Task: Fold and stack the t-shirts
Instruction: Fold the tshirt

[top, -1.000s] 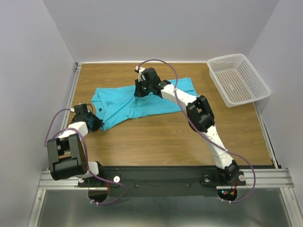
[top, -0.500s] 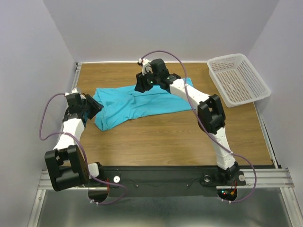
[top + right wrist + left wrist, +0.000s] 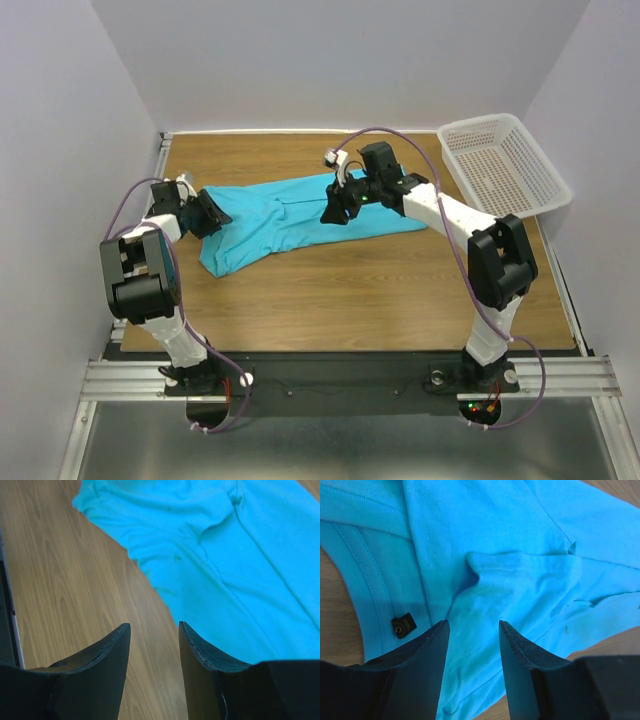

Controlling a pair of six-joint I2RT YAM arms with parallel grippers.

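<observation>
- A wooden table (image 3: 350, 290) stands between pale walls, with a metal rail (image 3: 152, 208) along its left edge.
- A white perforated basket (image 3: 505, 165) sits at the far right corner, well apart from the cloth.
- Purple cables (image 3: 385, 135) loop above both arms; nothing lies on the fabric between the two grippers.
- One turquoise t-shirt (image 3: 280, 215) lies spread left to right across the far half of the table. It is rumpled rather than flat.
- A ridge of bunched fabric (image 3: 520, 562) shows in the left wrist view, with the ribbed neckline and a small dark neck label (image 3: 403, 626) beside it.
- The left gripper (image 3: 218, 215) is at the shirt's left end, fingers parted and holding nothing.
- The right gripper (image 3: 335, 212) is over the shirt's near edge towards its right, fingers likewise apart and empty, with wood and cloth below.
</observation>
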